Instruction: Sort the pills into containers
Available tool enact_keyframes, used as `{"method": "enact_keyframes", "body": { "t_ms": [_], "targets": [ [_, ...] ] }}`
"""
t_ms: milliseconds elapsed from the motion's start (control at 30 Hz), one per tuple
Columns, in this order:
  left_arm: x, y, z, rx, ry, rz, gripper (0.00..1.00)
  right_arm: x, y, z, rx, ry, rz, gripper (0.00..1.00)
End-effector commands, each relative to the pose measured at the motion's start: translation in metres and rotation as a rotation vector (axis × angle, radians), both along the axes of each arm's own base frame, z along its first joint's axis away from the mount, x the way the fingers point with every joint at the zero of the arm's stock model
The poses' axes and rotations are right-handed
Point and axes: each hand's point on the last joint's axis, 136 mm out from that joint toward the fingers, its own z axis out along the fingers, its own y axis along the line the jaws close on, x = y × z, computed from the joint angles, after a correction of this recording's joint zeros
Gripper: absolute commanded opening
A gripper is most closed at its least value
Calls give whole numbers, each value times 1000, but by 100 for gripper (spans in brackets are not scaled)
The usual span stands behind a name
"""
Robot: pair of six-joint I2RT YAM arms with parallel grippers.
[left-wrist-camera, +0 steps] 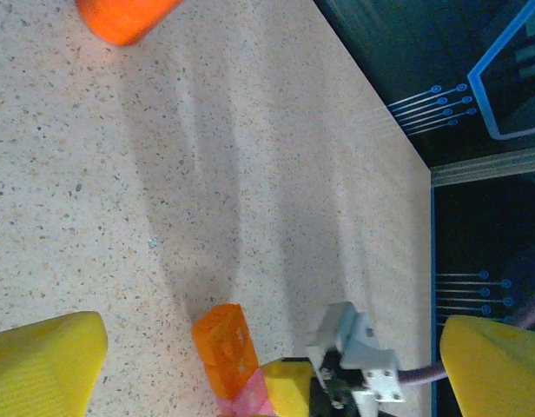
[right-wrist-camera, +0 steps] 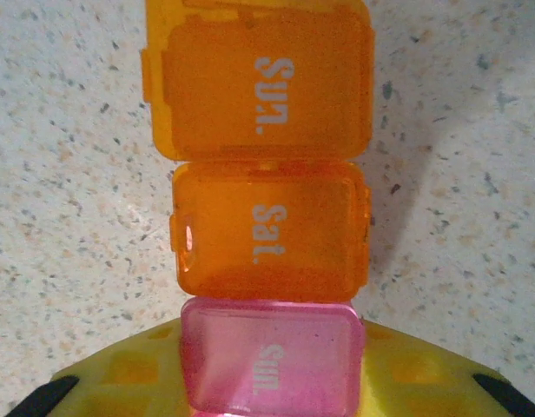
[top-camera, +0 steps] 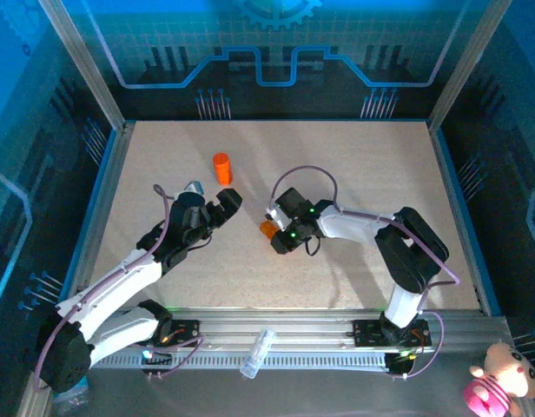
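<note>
The containers (right-wrist-camera: 272, 217) run as one strip up the right wrist frame from the right gripper (top-camera: 276, 234), clamped on their pink end, the wide-open left gripper (top-camera: 226, 208) farther off.

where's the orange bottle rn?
Top external view: the orange bottle is left of centre toward the far side, just beyond the open left end effector, with the containers nearer and to its right.
</note>
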Motion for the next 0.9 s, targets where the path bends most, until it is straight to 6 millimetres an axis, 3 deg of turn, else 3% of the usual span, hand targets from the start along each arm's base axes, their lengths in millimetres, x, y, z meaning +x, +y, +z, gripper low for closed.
{"method": "enact_keyframes", "body": {
  "t_ms": [0, 167, 367, 467, 867],
  "targets": [
    [-4, -3, -3, 13, 5, -44, 99, -9, 0, -15, -76, 3, 74, 39],
    [-1, -11, -10, 7, 22, -76, 99, -14, -3, -28, -123, 8, 81, 46],
    [5, -19, -13, 12, 41, -106, 99, -18, -12, -25, -147, -3, 53, 81],
    [8, -22, -11, 9, 39, -114, 99, -22, -17, -22, -158, -2, 37, 89],
    [14, -31, -10, 4, 39, -145, 99, -21, -59, -21, -307, -12, -103, 92]
  ]
}}
